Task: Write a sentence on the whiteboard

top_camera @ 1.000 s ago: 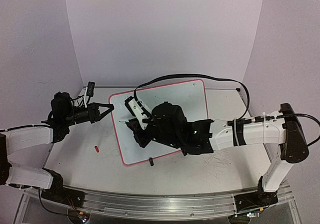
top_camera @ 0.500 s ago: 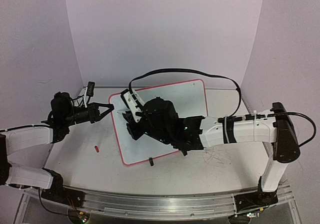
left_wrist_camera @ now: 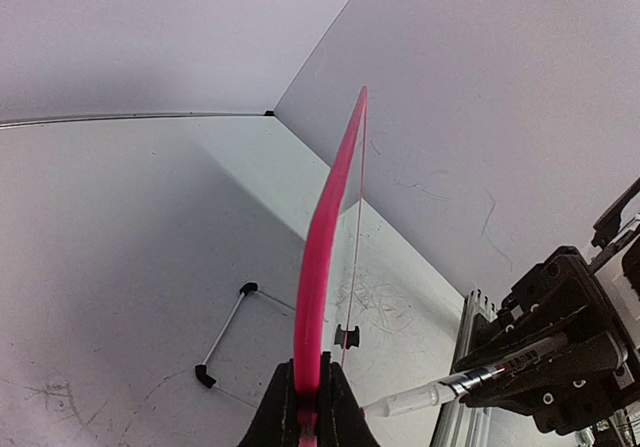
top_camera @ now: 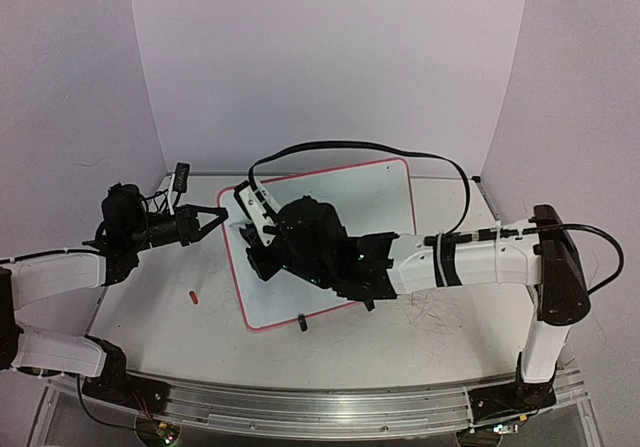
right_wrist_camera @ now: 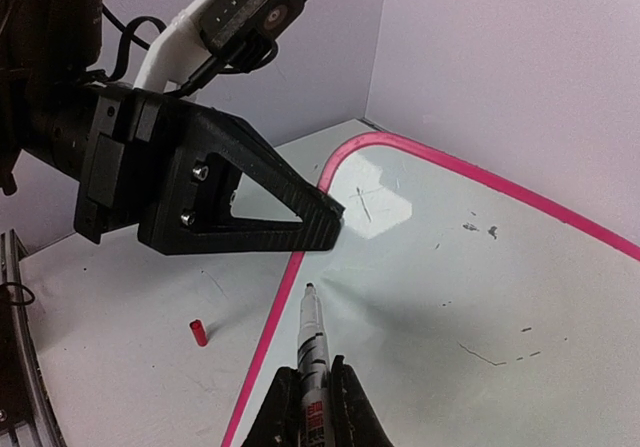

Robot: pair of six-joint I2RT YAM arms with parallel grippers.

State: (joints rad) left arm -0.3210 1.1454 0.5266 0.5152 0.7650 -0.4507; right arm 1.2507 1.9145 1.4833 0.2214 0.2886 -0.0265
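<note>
The whiteboard [top_camera: 385, 202] lies on the tabletop [top_camera: 150, 307], its middle hidden under the right arm [top_camera: 490, 257]. The left end effector [left_wrist_camera: 308, 399] is clamped on its pink left rim; the right end effector [right_wrist_camera: 310, 397] grips a marker [right_wrist_camera: 312, 332] near there. The faint marks [right_wrist_camera: 485, 353] on the board are unreadable.

Top external view: set high and far back, facing down over the whole table [top_camera: 430, 342]. Left wrist view: close range, sighting edge-on along the whiteboard [left_wrist_camera: 322, 237] rim. Right wrist view: close range, angled down along the marker [right_wrist_camera: 312, 332] onto that same rim, lower centre.
</note>
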